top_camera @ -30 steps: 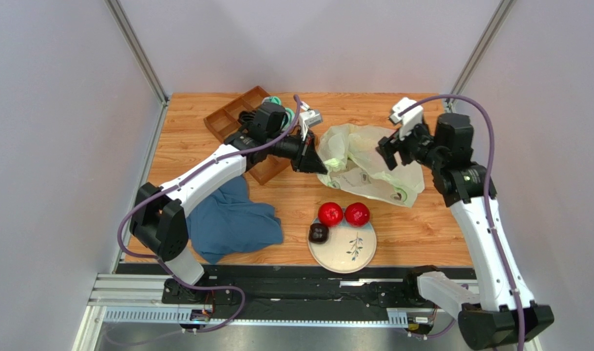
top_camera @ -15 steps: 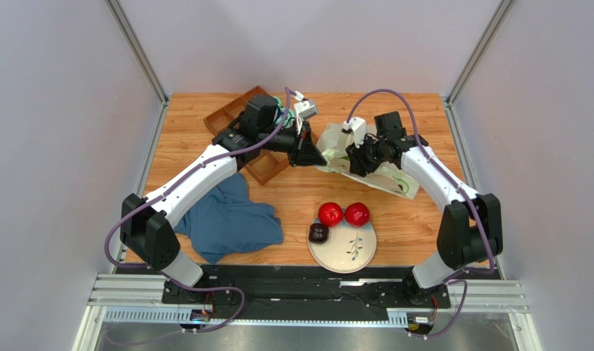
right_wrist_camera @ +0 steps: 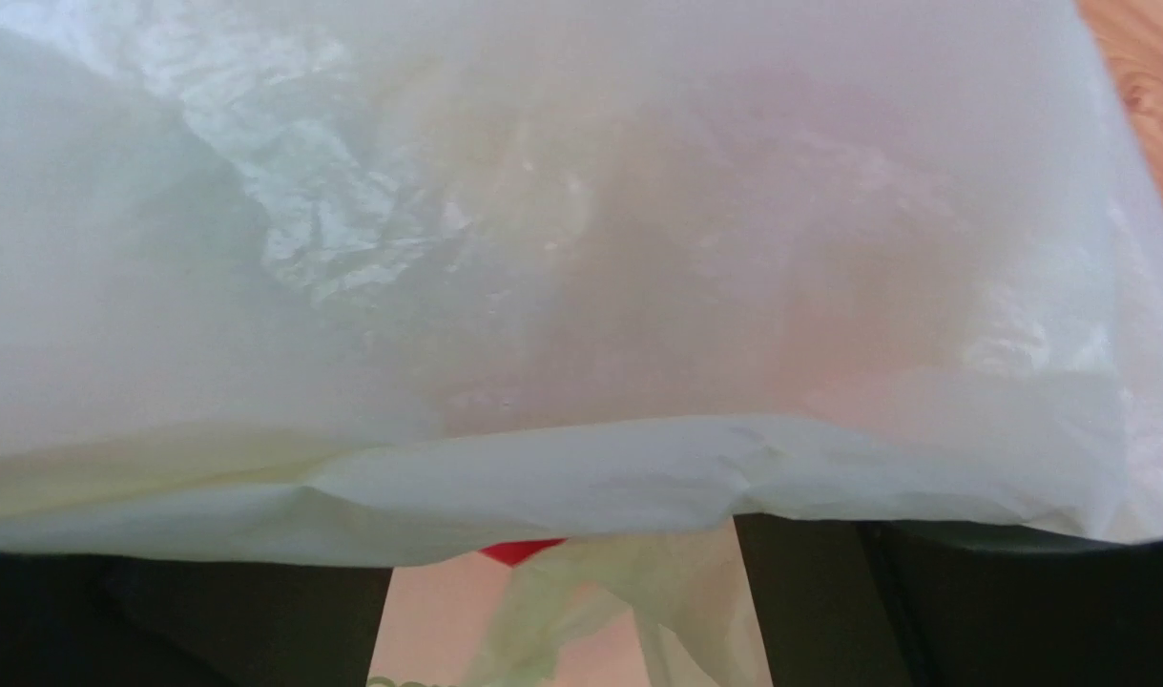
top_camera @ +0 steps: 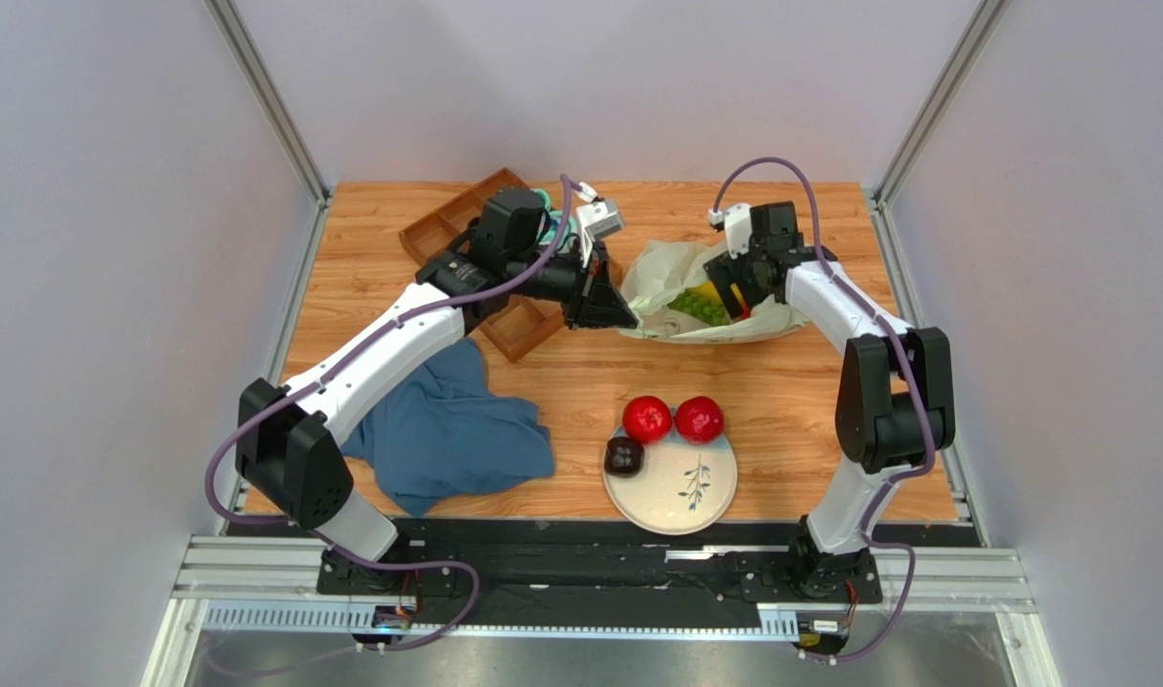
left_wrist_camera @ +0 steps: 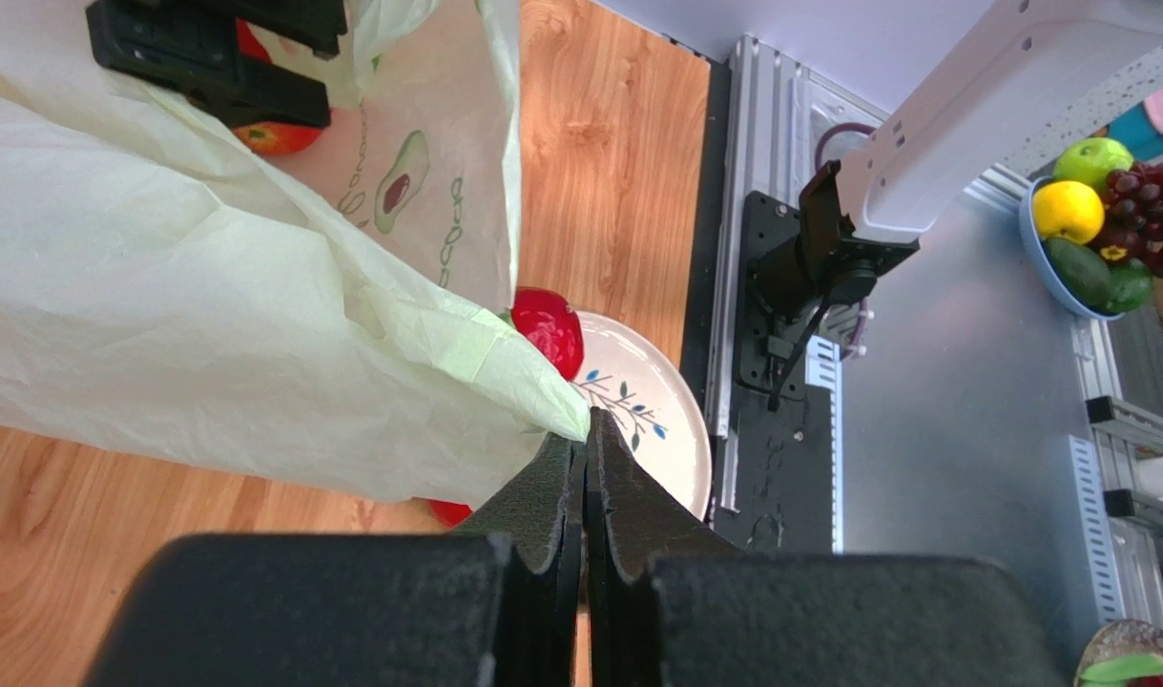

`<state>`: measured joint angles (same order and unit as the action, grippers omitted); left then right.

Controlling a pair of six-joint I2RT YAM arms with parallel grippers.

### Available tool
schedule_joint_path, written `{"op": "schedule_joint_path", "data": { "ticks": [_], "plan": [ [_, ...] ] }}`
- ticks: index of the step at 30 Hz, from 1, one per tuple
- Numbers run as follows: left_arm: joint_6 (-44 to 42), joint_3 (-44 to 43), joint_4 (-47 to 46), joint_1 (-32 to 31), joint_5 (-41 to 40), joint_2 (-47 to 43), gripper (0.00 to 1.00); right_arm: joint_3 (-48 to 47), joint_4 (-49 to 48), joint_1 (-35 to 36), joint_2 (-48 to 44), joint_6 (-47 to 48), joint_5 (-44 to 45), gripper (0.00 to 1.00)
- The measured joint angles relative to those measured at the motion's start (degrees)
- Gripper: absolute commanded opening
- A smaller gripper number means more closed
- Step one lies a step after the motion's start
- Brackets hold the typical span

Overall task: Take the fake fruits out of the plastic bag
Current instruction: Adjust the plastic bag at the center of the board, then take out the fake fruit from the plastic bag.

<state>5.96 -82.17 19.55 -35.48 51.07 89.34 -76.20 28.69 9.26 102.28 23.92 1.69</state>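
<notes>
Seen from above, the left tool [top_camera: 603,304] is clamped on the left edge of the plastic bag [top_camera: 656,275]. The right tool [top_camera: 726,292] reaches into its mouth, where yellow and green fruits [top_camera: 694,304] lie. Two red fruits [top_camera: 647,420] and a dark fruit [top_camera: 624,457] are already out, in front of the bag.

The left wrist view shows that tool [left_wrist_camera: 587,473] pinched shut on the bag's corner.

In the right wrist view, the bag fills the picture. That tool [right_wrist_camera: 558,601] is spread apart, and I see nothing in it.

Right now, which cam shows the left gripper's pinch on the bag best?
Left wrist: the left gripper is shut on a fold of the plastic bag, close up. Top external shows the gripper at the bag's left edge, pinch too small to judge. Right wrist shows only bag film, no left gripper.
</notes>
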Motion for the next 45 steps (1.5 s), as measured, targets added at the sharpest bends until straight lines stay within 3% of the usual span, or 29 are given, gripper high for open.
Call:
{"op": "schedule_joint_path", "data": {
  "ticks": [1,2,16,17,21,25,30,38,45],
  "plan": [
    [-0.15,0.0,0.09,0.0,0.0,0.0,0.0,-0.02,-0.63,-0.24,-0.09,-0.11,0.92,0.88],
    [-0.24,0.0,0.22,0.0,0.0,0.0,0.0,-0.02,-0.85,-0.33,-0.26,-0.15,1.4,0.99],
    [-0.31,-1.84,0.37,0.02,0.28,2.54,0.0,0.5,-1.31,0.11,3.96,1.25,6.19,0.99],
    [-0.33,-1.84,0.37,0.0,0.24,2.73,0.0,0.44,-1.18,0.15,4.74,1.49,6.93,0.97],
    [-0.35,-1.84,0.42,0.0,-0.44,3.41,0.0,-0.85,1.33,0.26,8.76,2.75,9.11,0.68],
    [-0.35,-1.84,0.42,0.0,-0.44,3.69,0.0,-1.4,3.17,-0.09,8.39,3.23,7.69,0.54],
    [-0.37,-2.05,0.39,0.0,-0.63,4.09,0.0,-2.19,7.58,-0.94,2.73,3.65,-2.23,0.59],
    [-0.37,-3.48,0.39,0.0,-1.81,6.14,0.0,-2.23,10.23,-3.3,-19.61,4.0,-26.25,0.63],
    [-0.55,-3.96,0.37,0.0,-2.43,6.38,0.0,-2.16,15.32,-3.72,-23.06,2.1,-37.51,0.59]
  ]
}}
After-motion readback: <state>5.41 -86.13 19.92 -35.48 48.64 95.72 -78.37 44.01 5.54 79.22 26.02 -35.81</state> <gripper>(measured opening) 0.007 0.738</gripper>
